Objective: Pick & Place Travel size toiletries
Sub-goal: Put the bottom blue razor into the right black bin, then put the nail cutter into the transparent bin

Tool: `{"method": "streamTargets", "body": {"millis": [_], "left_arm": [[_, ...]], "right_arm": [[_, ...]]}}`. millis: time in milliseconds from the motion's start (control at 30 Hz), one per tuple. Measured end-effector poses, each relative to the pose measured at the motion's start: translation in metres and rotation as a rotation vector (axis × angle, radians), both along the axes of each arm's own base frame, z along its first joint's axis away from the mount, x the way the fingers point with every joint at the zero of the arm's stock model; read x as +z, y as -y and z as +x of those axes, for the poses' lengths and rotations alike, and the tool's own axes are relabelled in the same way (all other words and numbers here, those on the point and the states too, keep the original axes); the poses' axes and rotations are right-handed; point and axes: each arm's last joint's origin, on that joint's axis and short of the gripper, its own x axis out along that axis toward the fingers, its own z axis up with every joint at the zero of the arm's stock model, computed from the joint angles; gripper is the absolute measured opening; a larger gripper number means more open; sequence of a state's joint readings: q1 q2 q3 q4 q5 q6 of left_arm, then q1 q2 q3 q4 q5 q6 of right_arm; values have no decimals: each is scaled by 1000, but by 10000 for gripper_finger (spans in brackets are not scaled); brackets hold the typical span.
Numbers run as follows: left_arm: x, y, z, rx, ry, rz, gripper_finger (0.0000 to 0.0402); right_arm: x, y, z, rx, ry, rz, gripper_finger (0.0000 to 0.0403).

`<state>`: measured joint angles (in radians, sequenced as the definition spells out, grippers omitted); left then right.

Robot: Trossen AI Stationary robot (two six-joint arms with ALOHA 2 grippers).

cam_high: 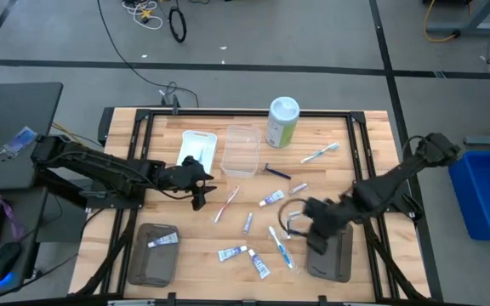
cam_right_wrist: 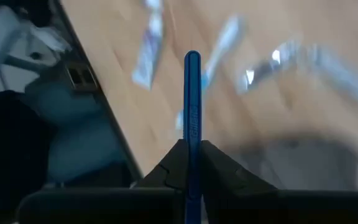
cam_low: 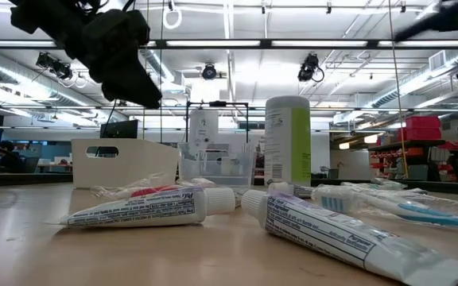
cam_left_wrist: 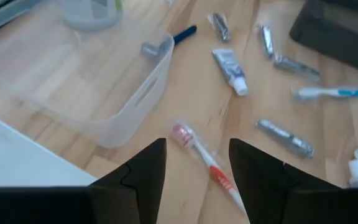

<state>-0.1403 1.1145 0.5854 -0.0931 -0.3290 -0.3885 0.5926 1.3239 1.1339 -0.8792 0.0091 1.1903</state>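
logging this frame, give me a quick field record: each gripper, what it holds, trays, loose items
left gripper: open, above the red-and-white toothbrush, near the clear tray
right gripper: shut on a blue razor handle, over the right grey tray
left grey tray: holds one tube
white tray: contents cannot be told
canister: upright at the table's far edge
loose items: tubes, toothbrushes and a razor scattered mid-table

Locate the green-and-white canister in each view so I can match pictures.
High view: canister at the far edge of the table, right of the clear tray.
Low view: upright, centre, right of that tray.
Left wrist view: cut off, beyond that tray.
Right wrist view: absent; right gripper grips a blue handle.
Shared landmark: the clear tray.
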Motion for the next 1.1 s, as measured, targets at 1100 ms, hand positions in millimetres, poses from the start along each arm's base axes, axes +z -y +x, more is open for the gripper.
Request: {"method": "streamTargets", "body": {"millis": [1100], "left_arm": [[5,0,3,5,65,-17,183]], "right_arm": [[-49,-5,-31,-55,-179,-136,118]]}}
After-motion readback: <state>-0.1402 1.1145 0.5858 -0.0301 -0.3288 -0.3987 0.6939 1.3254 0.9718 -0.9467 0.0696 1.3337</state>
